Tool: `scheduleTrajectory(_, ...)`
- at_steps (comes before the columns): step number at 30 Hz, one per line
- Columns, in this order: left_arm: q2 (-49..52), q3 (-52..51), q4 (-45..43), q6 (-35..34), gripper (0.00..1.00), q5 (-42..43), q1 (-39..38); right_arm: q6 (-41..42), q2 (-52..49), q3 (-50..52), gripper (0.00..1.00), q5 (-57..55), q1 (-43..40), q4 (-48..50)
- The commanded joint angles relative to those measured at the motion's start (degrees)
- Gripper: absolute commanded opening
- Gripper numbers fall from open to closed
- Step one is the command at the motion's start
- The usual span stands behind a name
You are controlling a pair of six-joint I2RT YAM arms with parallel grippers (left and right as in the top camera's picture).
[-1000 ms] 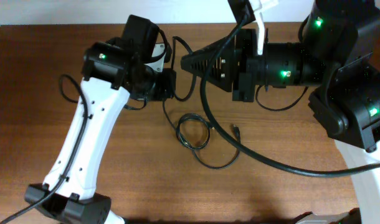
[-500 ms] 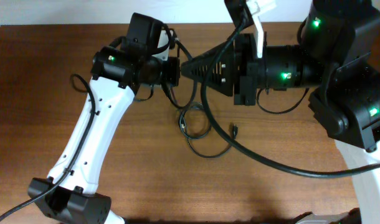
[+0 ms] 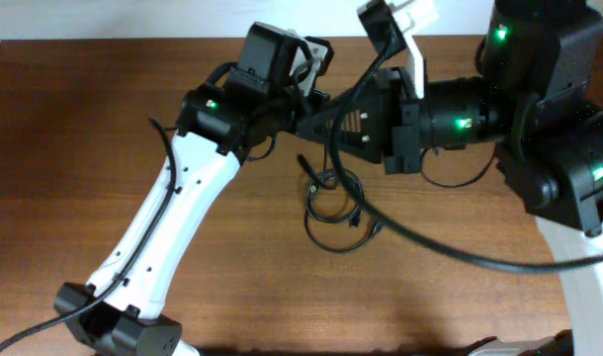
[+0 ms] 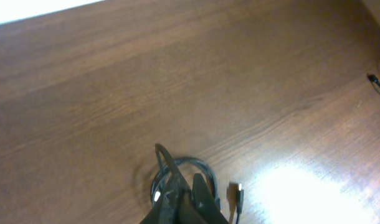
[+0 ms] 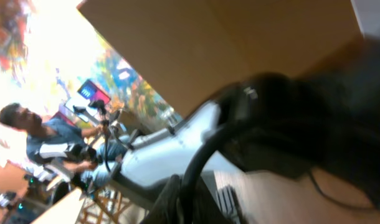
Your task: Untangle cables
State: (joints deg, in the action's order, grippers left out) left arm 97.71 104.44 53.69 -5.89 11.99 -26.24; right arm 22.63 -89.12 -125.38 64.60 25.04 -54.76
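The cables [image 3: 331, 201] are thin black cords in a small tangled coil with loose loops at mid-table, with small plug ends [image 3: 354, 220] beside it. In the left wrist view the coil [image 4: 199, 168] lies right under my left gripper [image 4: 182, 200], which is shut on a strand rising from it; a metal-tipped plug [image 4: 238, 189] lies to the right. From overhead, my left gripper [image 3: 282, 117] meets my right gripper [image 3: 311, 117], whose fingers look shut in a point. In the right wrist view its fingers [image 5: 190, 200] are blurred behind a thick wire, so a hold cannot be seen.
The right arm's thick black wire [image 3: 430, 255] sweeps over the table right of the coil. Another thin cord end [image 4: 374, 79] lies at the right edge of the left wrist view. The white left arm [image 3: 173, 218] crosses the table's left half.
My left gripper has moved right and forward, against the right gripper's tip. The cable coil has slid right and bunched tighter. The right arm has shifted slightly right.
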Motion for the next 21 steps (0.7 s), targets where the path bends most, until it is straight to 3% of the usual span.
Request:
scheduleTrajectory(1, -10.84, 0.26, 2.73, -0.90, 0.00, 0.48, 1.90, -5.73, -3.34, -0.61, 0.11, -2.03, -5.27, -5.77)
scheduleTrajectory(3, -18.03, 0.26, 6.05, -0.87, 0.00, 0.39, 4.24, -9.49, -4.55, -0.61, 0.15, -8.24, -6.78, -11.67)
scheduleTrajectory(4, -21.75, 0.26, 7.34, -0.87, 0.00, 0.42, 5.90, -11.63, -5.05, -0.61, 0.60, -13.79, -6.78, -15.39)
scheduleTrajectory(5, -25.00, 0.26, 7.82, -0.85, 0.00, 0.42, 7.30, -11.96, -5.42, -0.55, 0.96, -19.06, -6.71, -18.14)
scheduleTrajectory(9, -32.61, 0.26, 7.78, 0.42, 0.00, 0.22, 10.08, -18.60, -7.41, -0.52, 0.99, -23.26, -6.67, -25.90)
scheduleTrajectory(12, -31.58, 0.28, -0.04, 0.37, 0.00, 0.26, 10.08, -31.43, -9.92, -0.42, 0.99, -22.64, -5.25, -29.33)
scheduleTrajectory(16, -28.46, 0.28, -14.69, -2.25, 0.00, 2.40, 10.08, -38.51, -15.19, -0.13, 1.00, -21.00, -1.62, -29.05)
scheduleTrajectory(18, -28.02, 0.28, -15.39, -2.97, 0.00, 2.43, 10.05, -38.95, -17.20, -0.13, 1.00, -19.32, -0.98, -27.15)
scheduleTrajectory(21, -28.02, 0.35, -16.15, -5.68, 0.01, 12.00, 10.05, -42.32, -17.92, -0.04, 1.00, -15.06, -1.01, -18.78)
